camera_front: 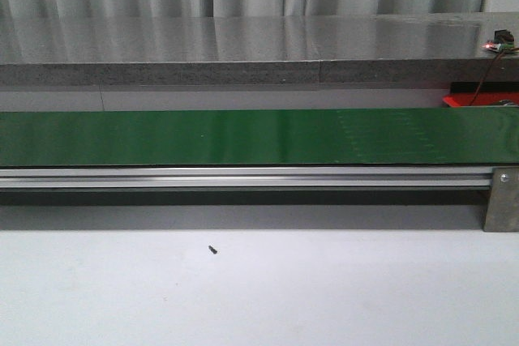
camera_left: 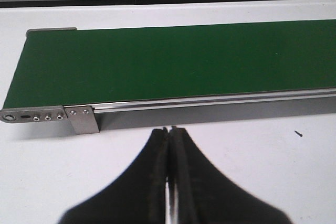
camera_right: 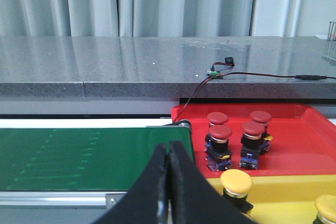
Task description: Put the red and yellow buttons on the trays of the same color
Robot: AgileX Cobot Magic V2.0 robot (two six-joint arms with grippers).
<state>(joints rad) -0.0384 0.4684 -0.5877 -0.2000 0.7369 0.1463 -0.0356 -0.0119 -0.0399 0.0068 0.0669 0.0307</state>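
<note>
Red buttons (camera_right: 231, 140), four of them, already stand on the red tray (camera_right: 310, 140), and two yellow buttons (camera_right: 236, 182) sit on the yellow tray (camera_right: 278, 198) just beside it. The green conveyor belt (camera_front: 243, 137) carries nothing, so little seems left unless more arrive. Both the left end effector (camera_left: 169, 132) and right end effector (camera_right: 167, 150) are closed and empty.

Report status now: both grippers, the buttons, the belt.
Left gripper shut, empty. Right gripper shut, empty. Four red buttons on red tray. Green belt bare.
</note>
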